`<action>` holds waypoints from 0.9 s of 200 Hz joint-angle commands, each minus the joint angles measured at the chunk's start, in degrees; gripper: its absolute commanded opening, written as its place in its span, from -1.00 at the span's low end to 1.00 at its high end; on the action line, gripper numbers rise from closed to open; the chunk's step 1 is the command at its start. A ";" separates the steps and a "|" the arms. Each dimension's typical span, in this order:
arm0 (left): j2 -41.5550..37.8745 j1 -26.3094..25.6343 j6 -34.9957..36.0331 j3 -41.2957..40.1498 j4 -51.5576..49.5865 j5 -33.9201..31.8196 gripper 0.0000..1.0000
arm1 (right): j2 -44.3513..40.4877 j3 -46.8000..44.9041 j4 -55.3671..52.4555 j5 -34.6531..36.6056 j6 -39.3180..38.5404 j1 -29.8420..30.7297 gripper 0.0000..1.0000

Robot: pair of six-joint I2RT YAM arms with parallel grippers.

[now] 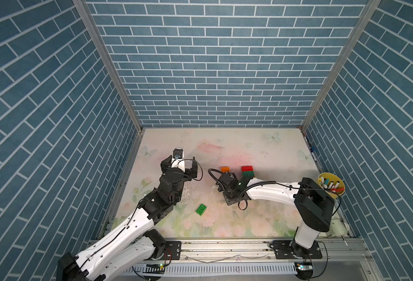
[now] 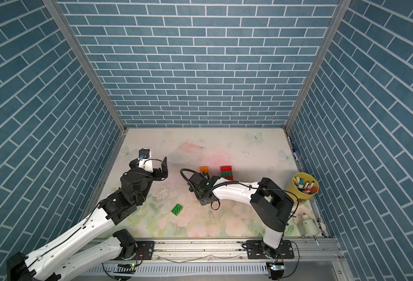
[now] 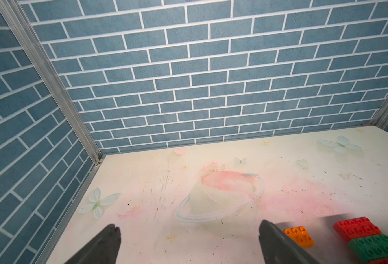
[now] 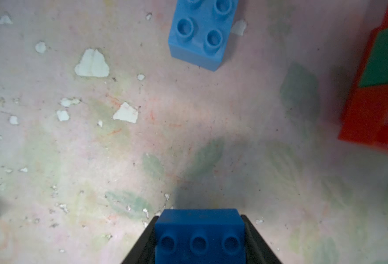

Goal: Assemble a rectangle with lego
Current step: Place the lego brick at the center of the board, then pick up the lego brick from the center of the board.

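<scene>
The rectangle looks barely begun. The brick row (image 1: pixel 247 171) is the only assembled part: red, green and red lie flat with their long sides touching. At least 4 more bricks sit outside it.

- **Orange brick** (image 1: pixel 225 169): near the row on its left, with a clear gap between them.
- **Loose green brick** (image 1: pixel 201 209): well apart from the row, toward the arm bases.
- **Light blue brick** (image 4: pixel 203 32): near the row, not touching it.
- **Dark blue brick** (image 4: pixel 200 235): sits between the jaws of the right gripper (image 4: pixel 199 217), which are opening. Whether it is off the table cannot be told.

The left gripper (image 3: pixel 189 225) is spread wide with nothing between its fingers. It hovers left of the row, beyond the orange brick.

Only the right wrist view shows the 2 blue bricks; in both top views the right arm (image 1: pixel 268 192) covers them. The left wrist view shows the row's studs and a sliver of its 3rd brick, which the top views partly hide. Only the top views show the loose green brick clearly, and the yellow cup (image 2: pixel 294 192) of pens well to the right of the row.
</scene>
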 commanded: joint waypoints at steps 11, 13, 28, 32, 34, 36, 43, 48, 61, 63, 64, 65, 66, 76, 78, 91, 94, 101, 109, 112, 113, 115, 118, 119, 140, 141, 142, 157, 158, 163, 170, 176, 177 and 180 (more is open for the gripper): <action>-0.59 0.52 0.29 -0.75 0.39 -0.60 1.00 | 1.76 0.16 2.24 0.78 2.91 0.01 0.21; -0.64 0.52 0.41 -0.75 0.33 -0.66 0.99 | 1.84 0.17 2.27 0.73 2.91 0.00 0.21; -0.61 0.61 0.87 -0.75 0.14 -1.11 0.99 | 2.03 0.15 2.38 0.46 3.00 -0.08 0.26; -0.59 0.61 1.02 -0.75 0.18 -1.19 1.00 | 2.11 0.17 2.29 0.36 3.06 -0.17 0.27; -0.66 0.66 1.10 -0.75 0.21 -1.19 1.00 | 2.12 0.17 2.28 0.28 3.08 -0.24 0.27; -0.70 0.67 1.14 -0.75 0.21 -1.23 0.99 | 2.12 0.17 2.28 0.21 3.08 -0.28 0.28; -0.75 0.77 1.15 -0.66 0.13 -1.28 1.00 | 2.13 0.12 2.15 0.14 3.17 -0.43 0.28; -0.72 0.79 1.32 -0.66 0.00 -1.24 0.99 | 2.00 0.04 2.19 0.03 3.17 -0.42 0.29; -0.80 0.80 1.15 -0.57 -0.11 -1.16 1.00 | 1.65 0.00 2.04 -0.09 3.26 -0.57 0.30; -0.82 0.86 1.15 -0.57 -0.13 -1.20 0.99 | 1.61 -0.07 2.02 -0.08 3.26 -0.65 0.30; -0.84 0.87 1.15 -0.57 -0.13 -1.18 0.99 | 1.56 -0.08 2.02 -0.12 3.26 -0.63 0.30; -0.85 0.83 1.15 -0.57 -0.09 -1.21 0.99 | 1.53 -0.09 1.97 -0.10 3.26 -0.62 0.30; -0.85 0.81 1.15 -0.53 -0.16 -1.18 0.99 | 1.48 -0.09 1.95 -0.09 3.26 -0.62 0.30; -0.88 0.87 1.07 -0.57 -0.23 -1.14 1.00 | 1.25 -0.18 1.88 -0.16 3.26 -0.62 0.29; -0.86 0.88 1.11 -0.57 -0.29 -1.04 0.99 | 1.18 -0.25 1.87 -0.16 3.26 -0.70 0.28; -0.86 0.92 1.08 -0.53 -0.40 -1.09 1.00 | 1.01 -0.36 1.86 -0.46 3.26 -0.70 0.23; -0.86 0.96 1.09 -0.57 -0.40 -1.07 0.99 | 0.99 -0.42 1.92 -0.55 3.26 -0.70 0.22; -0.83 0.96 1.15 -0.61 -0.40 -1.08 1.00 | 1.03 -0.53 2.00 -0.79 3.18 -0.72 0.19; -0.86 0.96 1.13 -0.57 -0.40 -1.14 0.99 | 0.99 -0.60 2.01 -1.02 3.13 -0.71 0.17; -0.86 0.96 1.13 -0.57 -0.48 -1.18 1.00 | 0.99 -0.62 2.01 -1.18 3.09 -0.75 0.16; -0.86 0.96 1.14 -0.57 -0.44 -1.17 1.00 | 0.99 -0.62 2.01 -1.20 3.09 -0.72 0.16; -0.81 0.92 1.13 -0.57 -0.48 -1.20 1.00 | 0.98 -0.67 2.08 -1.32 3.09 -0.79 0.16; -0.78 0.96 1.15 -0.57 -0.49 -1.12 1.00 | 1.03 -0.70 2.14 -1.43 3.04 -0.73 0.16; -0.78 0.96 1.24 -0.57 -0.49 -1.09 0.99 | 1.05 -0.75 2.17 -1.50 3.06 -0.76 0.16; -0.66 1.04 1.35 -0.66 -0.44 -1.09 0.99 | 1.31 -0.95 2.45 -2.51 2.91 -1.05 0.16; -0.62 1.05 1.34 -0.62 -0.47 -1.12 0.99 | 1.37 -0.96 2.45 -2.52 2.91 -1.05 0.16; -0.61 1.05 1.33 -0.60 -0.48 -1.14 0.99 | 1.35 -0.92 2.50 -2.62 2.91 -1.05 0.16; -0.37 1.12 1.38 -0.57 -0.50 -1.05 0.99 | 1.26 -1.10 2.65 -3.22 2.82 -1.07 0.16; -0.39 1.13 1.40 -0.57 -0.54 -0.97 0.99 | 1.21 -1.13 2.64 -3.27 2.82 -1.06 0.16; -0.38 1.14 1.34 -0.57 -0.56 -0.92 0.99 | 1.16 -1.23 2.76 -3.41 2.82 -1.07 0.16; -0.24 1.22 1.26 -0.57 -0.64 -1.05 1.00 | 1.08 -1.24 2.72 -3.58 2.75 -1.16 0.15; -0.14 1.22 1.30 -0.57 -0.66 -0.93 0.99 | 0.94 -1.24 2.65 -3.54 2.73 -1.21 0.14; -0.19 1.27 1.31 -0.57 -0.66 -0.91 0.99 | 0.92 -1.24 2.68 -3.52 2.73 -1.22 0.14; -0.16 1.27 1.30 -0.57 -0.66 -0.89 0.99 | 0.85 -1.30 2.68 -3.57 2.66 -1.15 0.14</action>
